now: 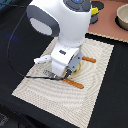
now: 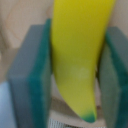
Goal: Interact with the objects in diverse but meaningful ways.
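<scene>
One banana pinched in the end effector

One yellow banana (image 2: 80, 60) sits between two green pads (image 2: 30, 75) of the end effector (image 2: 77, 75), both pressed against its sides, above the woven mat (image 1: 45, 92). Two orange handles (image 1: 75, 83) poke out beside the arm (image 1: 62, 25). Farther off, one bowl (image 1: 122, 21) rests on the worktop (image 1: 107, 27).

The arm (image 1: 65, 22) is white and rounded, with a grey oval cap on one side and a blue-grey top. A black cable (image 1: 22, 37) trails from it. Its fingers (image 2: 27, 82) carry grey-green pads
</scene>
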Robot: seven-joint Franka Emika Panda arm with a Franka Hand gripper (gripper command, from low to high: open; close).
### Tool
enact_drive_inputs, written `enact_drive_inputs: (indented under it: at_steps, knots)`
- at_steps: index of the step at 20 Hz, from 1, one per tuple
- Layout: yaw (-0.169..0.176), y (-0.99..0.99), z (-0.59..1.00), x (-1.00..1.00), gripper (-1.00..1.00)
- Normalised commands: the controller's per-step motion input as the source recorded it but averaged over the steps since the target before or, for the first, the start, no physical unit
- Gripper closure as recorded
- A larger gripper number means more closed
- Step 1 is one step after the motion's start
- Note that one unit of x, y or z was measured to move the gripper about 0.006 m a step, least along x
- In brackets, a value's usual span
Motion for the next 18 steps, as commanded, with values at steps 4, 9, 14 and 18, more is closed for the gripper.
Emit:
enact_drive_inputs:
  at_steps: [4, 9, 14, 18]
  knots:
    - [0.071, 0.22, 0.64, -0.31, -1.00]
    - [0.093, 0.19, 0.19, -0.64, -1.00]
    - [0.091, 0.05, -0.13, -0.90, -1.00]
    - [0.083, 0.00, -0.31, -0.96, -1.00]
